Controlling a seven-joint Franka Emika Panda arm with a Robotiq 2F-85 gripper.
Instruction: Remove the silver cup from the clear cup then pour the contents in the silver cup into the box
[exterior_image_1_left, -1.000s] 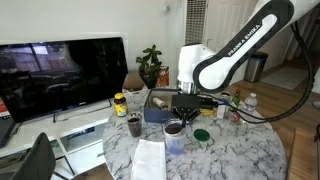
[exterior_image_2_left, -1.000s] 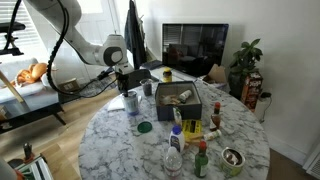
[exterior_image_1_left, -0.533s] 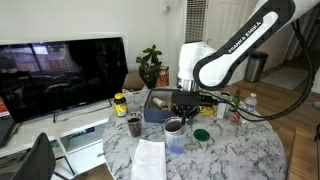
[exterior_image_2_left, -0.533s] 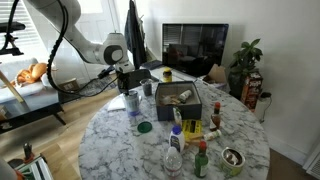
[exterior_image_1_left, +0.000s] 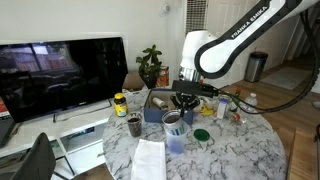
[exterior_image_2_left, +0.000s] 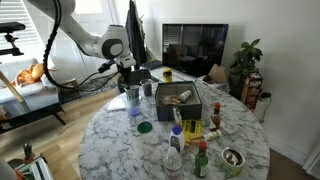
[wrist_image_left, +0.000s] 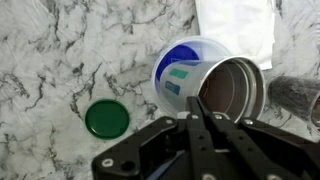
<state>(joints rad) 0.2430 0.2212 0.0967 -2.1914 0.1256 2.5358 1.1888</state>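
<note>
One pincer pinching the silver cup by its rim, its lower part still inside the clear cup

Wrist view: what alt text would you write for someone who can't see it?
Seen from above, the gripper pinches the rim of a silver cup, partly in front of a clear cup on a marble table. A green lid lies to the left, white paper at top right.

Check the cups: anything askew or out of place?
The silver cup is askew: in the wrist view it tilts over the rim of the clear cup instead of nesting fully, the gripper pinching its edge. A green lid lies loose on the table beside them. No spill visible.
</note>
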